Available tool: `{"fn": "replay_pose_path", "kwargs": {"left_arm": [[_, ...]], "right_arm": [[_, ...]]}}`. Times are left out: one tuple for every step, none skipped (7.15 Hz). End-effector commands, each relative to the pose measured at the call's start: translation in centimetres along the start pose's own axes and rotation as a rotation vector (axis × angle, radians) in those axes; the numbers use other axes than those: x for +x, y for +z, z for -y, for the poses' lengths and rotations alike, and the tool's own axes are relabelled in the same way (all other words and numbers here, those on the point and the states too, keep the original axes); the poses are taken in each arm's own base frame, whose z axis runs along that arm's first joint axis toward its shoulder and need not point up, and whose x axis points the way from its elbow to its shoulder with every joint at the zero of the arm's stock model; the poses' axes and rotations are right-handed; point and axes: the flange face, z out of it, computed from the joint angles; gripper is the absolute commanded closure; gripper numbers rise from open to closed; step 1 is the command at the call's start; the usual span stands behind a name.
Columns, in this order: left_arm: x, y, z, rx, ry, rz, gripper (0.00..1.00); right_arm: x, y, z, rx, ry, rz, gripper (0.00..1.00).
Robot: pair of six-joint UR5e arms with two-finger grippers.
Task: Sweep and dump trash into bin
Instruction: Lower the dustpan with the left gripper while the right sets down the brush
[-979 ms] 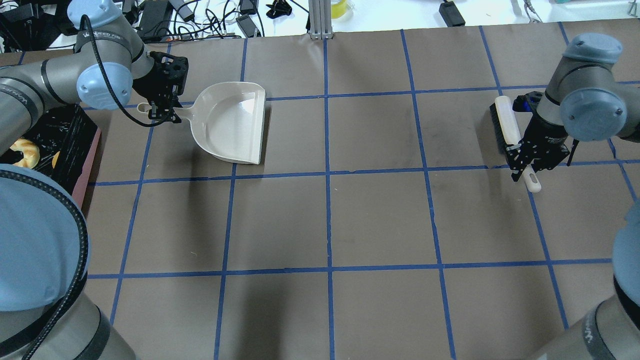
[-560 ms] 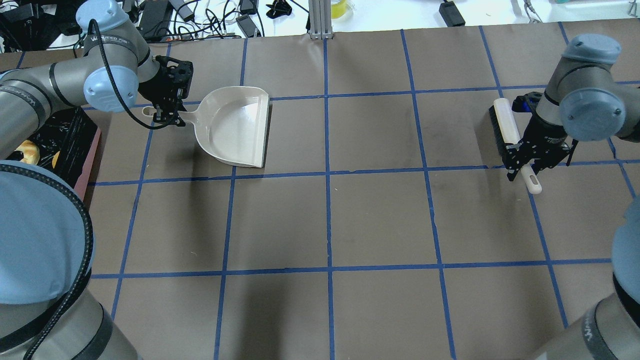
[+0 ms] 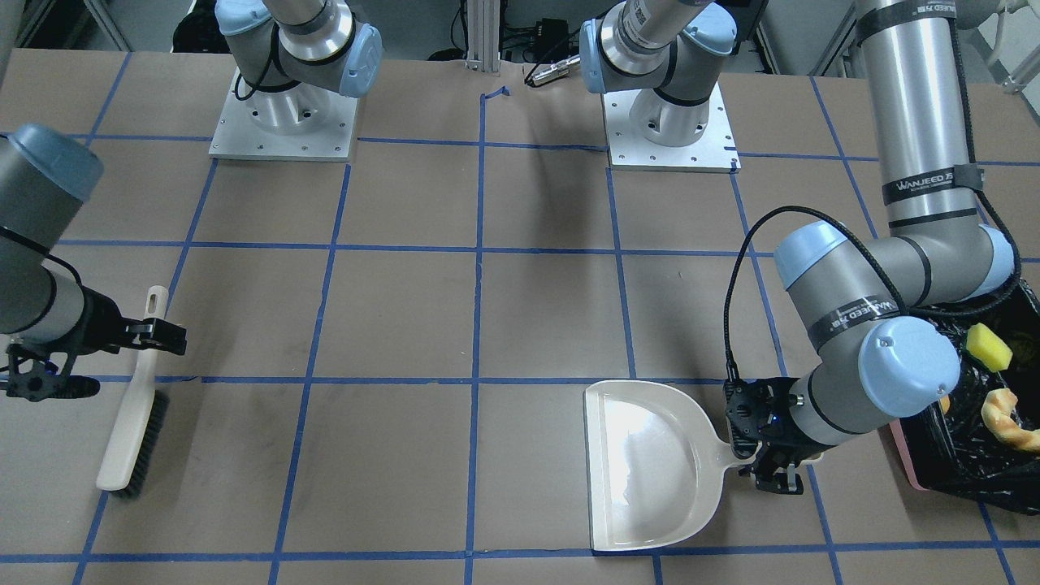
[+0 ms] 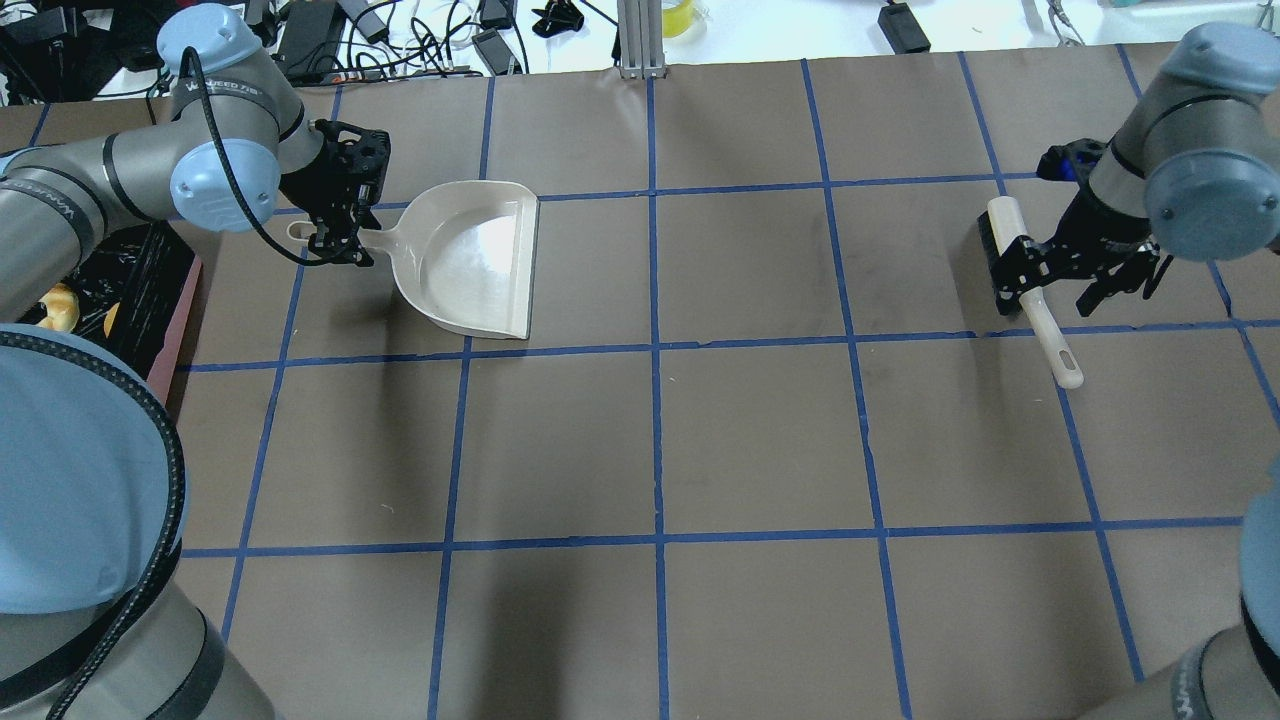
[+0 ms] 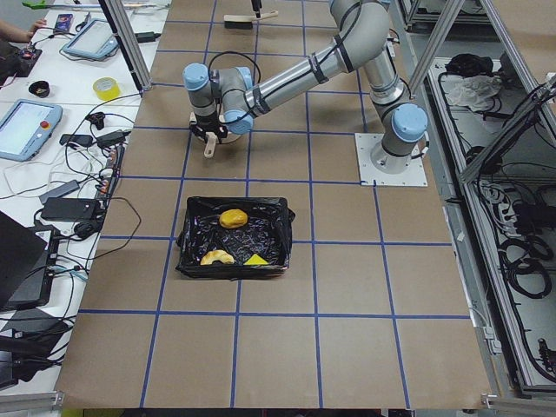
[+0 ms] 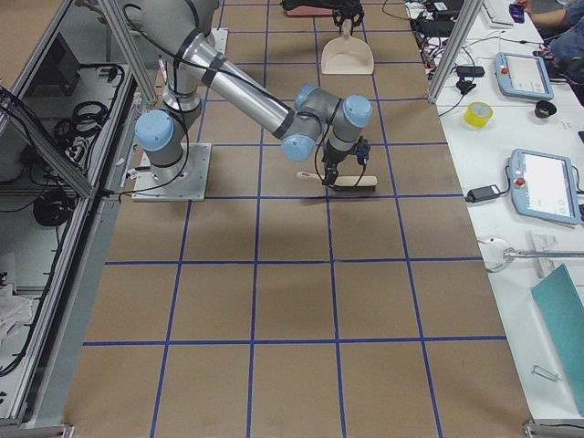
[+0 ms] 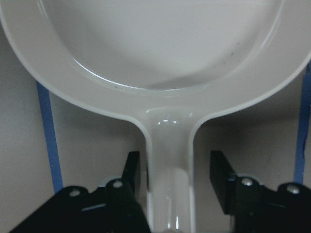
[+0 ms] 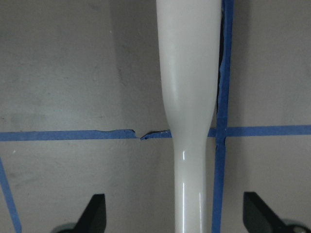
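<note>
Our right claw [image 4: 1050, 298] has spread apart over the brush [image 4: 1012, 245], well away from the dustpan [image 4: 470, 260] that our parted left claw [image 7: 175, 174] straddles.

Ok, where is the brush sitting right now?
The brush lies on the table at the overhead view's right, its handle below the open right end effector, far across from the dustpan on the left.

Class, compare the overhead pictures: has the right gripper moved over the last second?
Yes. The right gripper has shifted away from the robot, clear of the blue tape line it overlapped; the brush lies unmoved.
</note>
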Motion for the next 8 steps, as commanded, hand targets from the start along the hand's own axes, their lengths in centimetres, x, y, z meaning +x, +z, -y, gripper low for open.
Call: {"fn": "replay_pose_path", "kwargs": {"left_arm": [[0.2, -1.1, 0.3, -0.005, -0.034, 0.013, 0.26], [0.7, -2.3, 1.0, -0.003, -0.05, 0.003, 0.26], [1.3, -4.1, 1.6, 0.0, -0.059, -0.009, 0.26], [2.5, -6.4, 2.7, 0.007, -0.084, -0.031, 0.26], [3.7, -8.8, 4.4, 0.015, -0.126, -0.036, 0.26], [5.1, -12.1, 6.8, 0.002, -0.221, -0.002, 0.24], [7.0, -14.6, 9.9, -0.002, -0.356, 0.003, 0.19], [9.2, -17.2, 11.6, 0.004, -0.533, -0.001, 0.19]], "right_arm": [[-2.2, -9.5, -4.6, 0.063, 0.0, 0.012, 0.0], [-3.4, -13.0, -6.7, 0.071, -0.005, 0.01, 0.0], [-5.5, -15.7, -8.0, 0.084, -0.026, 0.003, 0.0], [-8.4, -18.1, -9.6, 0.08, -0.023, -0.001, 0.0], [-11.7, -20.4, -11.4, 0.088, 0.021, -0.001, 0.0], [-15.2, -21.4, -12.1, 0.115, -0.005, 0.008, 0.0], [-17.7, -21.9, -12.0, 0.147, 0.026, 0.05, 0.0], [-20.3, -22.0, -11.6, 0.184, 0.075, 0.065, 0.0]]}}
